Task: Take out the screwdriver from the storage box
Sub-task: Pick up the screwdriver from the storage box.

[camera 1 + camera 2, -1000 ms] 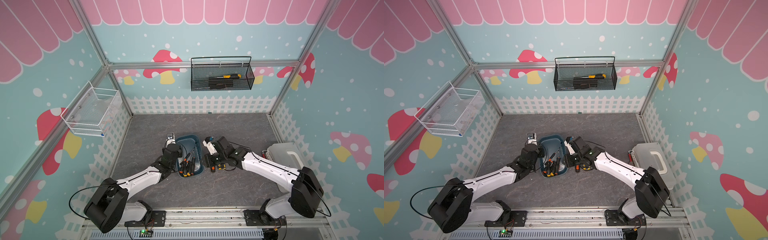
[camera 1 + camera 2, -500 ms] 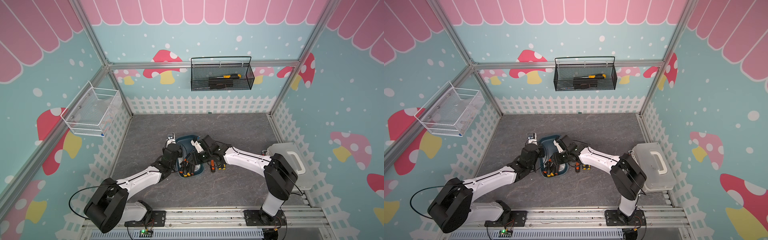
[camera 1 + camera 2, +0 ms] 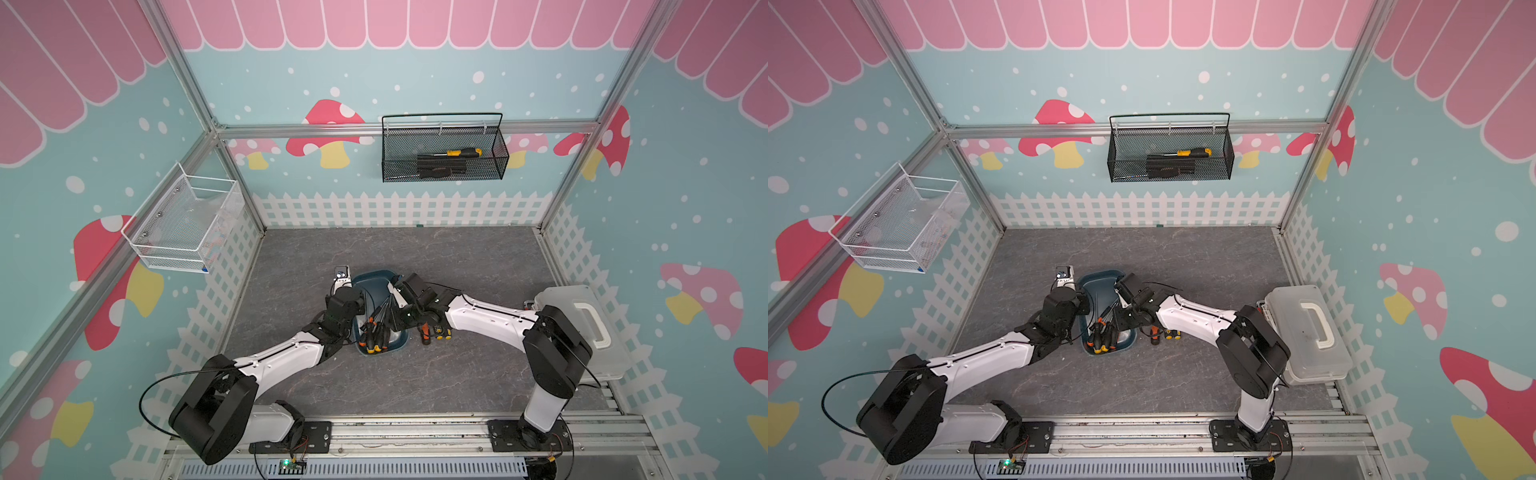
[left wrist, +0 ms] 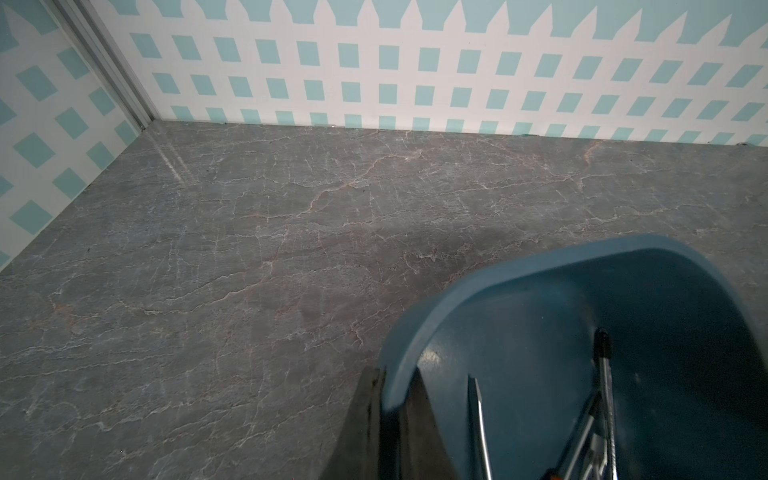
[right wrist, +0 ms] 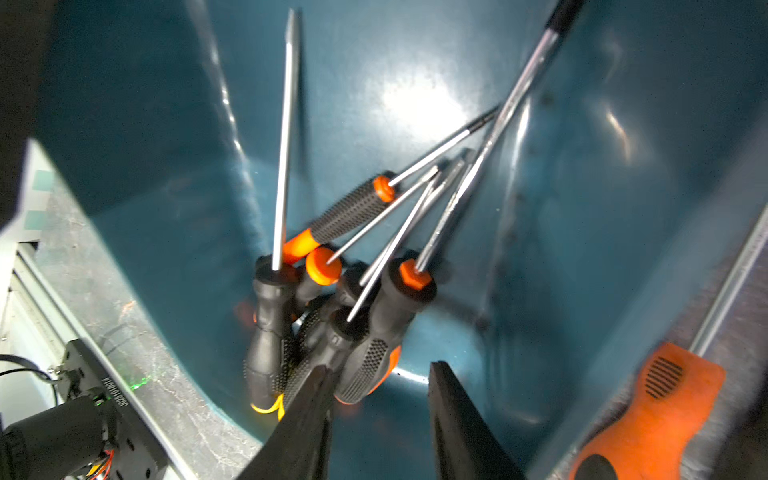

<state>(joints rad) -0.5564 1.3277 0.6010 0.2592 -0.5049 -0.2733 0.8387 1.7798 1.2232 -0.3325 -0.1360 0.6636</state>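
One box (image 3: 374, 284) with six screwdrivers (image 5: 361, 208) heaped inside, count unsure among crossed shafts. Beside it one orange screwdriver (image 5: 648, 407) and one yellow-black stub (image 3: 441, 330) of unclear kind. Two arms, left (image 3: 286, 361) and right (image 3: 490, 320); two wall baskets, white (image 3: 166, 232) and black (image 3: 494, 166), the black with one yellow screwdriver (image 3: 457, 152); one white case (image 3: 602, 357).

A black wire-mesh basket (image 3: 395, 162) hangs on the back wall, with a yellow-handled tool (image 3: 461, 152) lying inside it. A white wire basket (image 3: 183, 232) is fixed to the left wall. On the grey marbled tabletop (image 3: 374, 253) sits a translucent white case (image 3: 611, 361) with a handle — at the right edge.
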